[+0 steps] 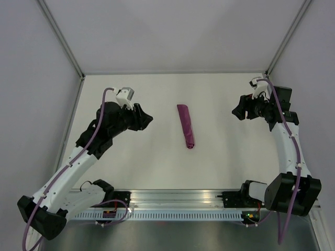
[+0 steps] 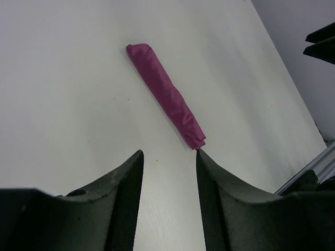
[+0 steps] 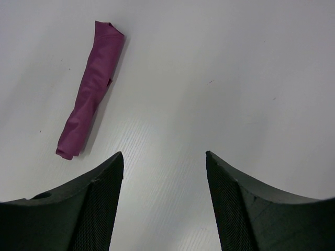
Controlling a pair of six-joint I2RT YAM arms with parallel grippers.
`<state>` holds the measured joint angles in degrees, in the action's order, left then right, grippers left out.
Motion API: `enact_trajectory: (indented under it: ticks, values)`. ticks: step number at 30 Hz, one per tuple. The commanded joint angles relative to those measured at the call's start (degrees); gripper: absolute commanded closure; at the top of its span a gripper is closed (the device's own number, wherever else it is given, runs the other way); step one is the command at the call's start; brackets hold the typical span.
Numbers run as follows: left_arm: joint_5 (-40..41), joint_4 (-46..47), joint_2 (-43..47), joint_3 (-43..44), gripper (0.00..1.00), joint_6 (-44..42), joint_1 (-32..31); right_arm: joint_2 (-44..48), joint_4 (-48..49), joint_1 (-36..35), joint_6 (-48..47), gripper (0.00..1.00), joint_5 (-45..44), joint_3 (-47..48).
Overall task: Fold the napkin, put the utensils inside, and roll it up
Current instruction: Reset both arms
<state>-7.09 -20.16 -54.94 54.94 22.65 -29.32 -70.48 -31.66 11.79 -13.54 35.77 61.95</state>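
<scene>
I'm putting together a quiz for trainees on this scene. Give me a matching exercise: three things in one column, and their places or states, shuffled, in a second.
Things:
1. rolled plum-magenta cloth napkin
2. left black two-finger gripper
3. right black two-finger gripper

States:
A. open, empty, jaws set wider apart
B. lying in the middle of the white table
C. open, empty, jaws set closer together

Pairs: 1-B; 2-C; 3-A

Plum-magenta napkin point(image 1: 185, 126), rolled into a slim, slightly wrinkled tube, lying flat, roughly midway between left gripper point(image 1: 148, 119) and right gripper point(image 1: 236, 112), well apart from both, layered folds showing at one end
</scene>
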Motion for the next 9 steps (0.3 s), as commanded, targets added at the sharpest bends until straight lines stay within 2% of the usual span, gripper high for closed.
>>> enact_trajectory:
  ticks: [1, 9]
  values:
    - [0.3, -0.8, 2.6, -1.1, 0.50, -2.9, 0.1, 2.1, 1.7, 0.2, 0.3, 0.30, -2.5, -0.8]
    - [0.2, -1.9, 3.3, -0.7, 0.49, -4.3, 0.1, 4.0, 3.6, 0.6, 0.4, 0.26, -3.4, -1.7]
